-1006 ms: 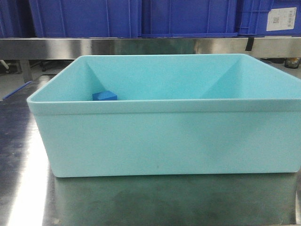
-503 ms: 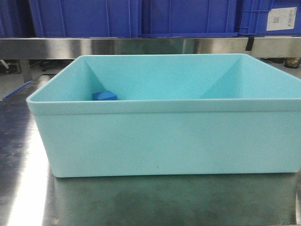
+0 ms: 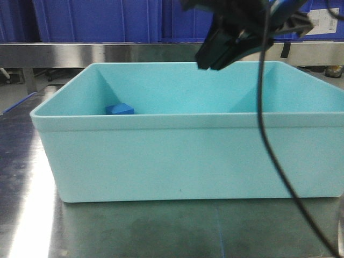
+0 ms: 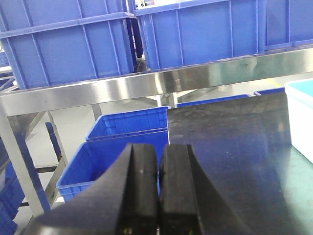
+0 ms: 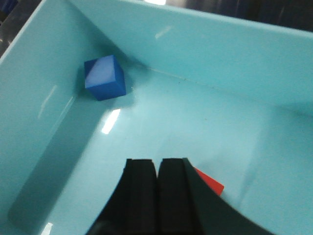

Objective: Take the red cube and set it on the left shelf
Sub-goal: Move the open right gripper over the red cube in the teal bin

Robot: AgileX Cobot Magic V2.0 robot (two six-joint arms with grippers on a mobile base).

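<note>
Your right claw (image 5: 157, 164) has swung in above the open, pale turquoise plastic bin (image 3: 188, 161), where nothing hung half a second ago; the bin and its contents have not shifted. The claw's two black fingers are pressed together with nothing between them. The small red cube (image 5: 209, 183) lies on the bin floor, peeking out just beside the right-hand finger and partly hidden by it. A solid blue cube (image 5: 104, 77) sits near the far-left corner, well apart. Your left claw (image 4: 160, 147) is likewise pressed together and empty, off beside the dark steel desk (image 4: 234, 142), facing the left shelf (image 4: 98, 90) of grey steel rails and deep-blue ribbed crates (image 4: 68, 54). Watch two things. If you descend without spreading the fingers, you will likely knock the red cube aside instead of straddling it. And the loose black cable (image 3: 269, 140) hanging across the bin's front could catch its rim as you lift.
</note>
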